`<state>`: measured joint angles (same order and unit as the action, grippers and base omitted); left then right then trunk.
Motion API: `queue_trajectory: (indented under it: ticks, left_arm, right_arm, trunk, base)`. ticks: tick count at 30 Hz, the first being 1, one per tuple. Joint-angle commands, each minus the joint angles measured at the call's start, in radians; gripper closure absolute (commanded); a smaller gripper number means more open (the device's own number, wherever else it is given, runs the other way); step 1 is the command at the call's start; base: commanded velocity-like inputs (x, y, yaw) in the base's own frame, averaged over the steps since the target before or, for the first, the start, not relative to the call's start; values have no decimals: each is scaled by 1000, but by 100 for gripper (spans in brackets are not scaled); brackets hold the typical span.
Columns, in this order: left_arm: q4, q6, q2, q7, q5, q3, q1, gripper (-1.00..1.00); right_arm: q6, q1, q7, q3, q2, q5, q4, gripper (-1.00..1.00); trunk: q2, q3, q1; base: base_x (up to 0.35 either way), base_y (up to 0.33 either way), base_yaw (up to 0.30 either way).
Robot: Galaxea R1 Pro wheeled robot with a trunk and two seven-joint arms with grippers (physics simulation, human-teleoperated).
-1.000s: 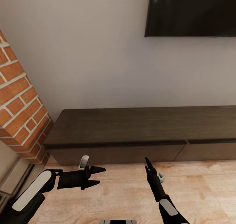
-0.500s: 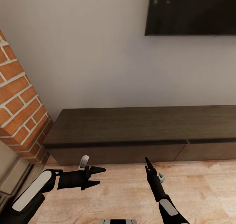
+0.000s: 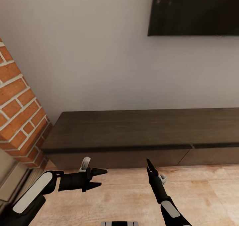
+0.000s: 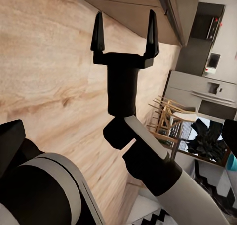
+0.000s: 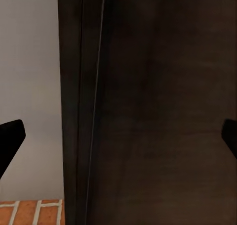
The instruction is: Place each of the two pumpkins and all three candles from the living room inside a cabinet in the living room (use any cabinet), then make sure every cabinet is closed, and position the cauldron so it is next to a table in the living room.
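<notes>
A long, low dark-brown cabinet (image 3: pixel 139 133) runs across the middle of the head view, against a pale wall (image 3: pixel 99 53), with its wide handleless drawer fronts shut flush. A black television screen (image 3: pixel 194 10) hangs on the wall at the upper right. A red brick column (image 3: pixel 20 106) slants down the left edge, and light wood floor (image 3: pixel 132 193) fills the bottom.

At lower left, the left gripper (image 3: pixel 99 177) points toward the centre, above the floor and short of the cabinet; its jaws are spread apart and hold nothing (the left wrist view (image 4: pixel 124 37) shows both black fingers well separated at the left and right edges, with the other arm, floor and furniture between them). At lower centre-right, the right gripper (image 3: pixel 150 164) points up toward the cabinet front. In the right wrist view its fingertips (image 5: pixel 10 138) sit at opposite edges of the frame, wide apart and empty, with the dark cabinet wood (image 5: pixel 163 111) between them.
</notes>
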<state>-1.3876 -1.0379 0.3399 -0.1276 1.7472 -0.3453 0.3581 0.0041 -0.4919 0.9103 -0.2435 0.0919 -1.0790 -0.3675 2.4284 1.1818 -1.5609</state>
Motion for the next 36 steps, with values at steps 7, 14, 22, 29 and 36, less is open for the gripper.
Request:
queue_trajectory:
  ticks: [7,14,22,29,36]
  left_arm:
    - [-1,1,1,-10,9,-1,0,-100]
    - [-1,1,1,-10,9,-1,0,-100]
    - [-1,1,1,-10,9,-1,0,-100]
    - [-1,1,1,-10,9,-1,0,-100]
    - [-1,1,1,-10,9,-1,1,-100]
  right_arm:
    - [0,-1,2,2,0,-6,1,-100]
    - [0,-1,2,3,0,-5,1,-100]
    - [0,-1,1,3,2,-4,1,-100]
    - [2,-1,1,4,1,-4,1,-100]
    - [2,-1,1,4,2,-4,1,-100]
  trunk:
    - [0,1,0]
    - [0,1,0]
    - [0,1,0]
    - [0,1,0]
    - [0,1,0]
  base:
    - [185,21,0]
    - [191,38,0]
    - [30,7,0]
    - [102,0,0]
    - [10,0,0]
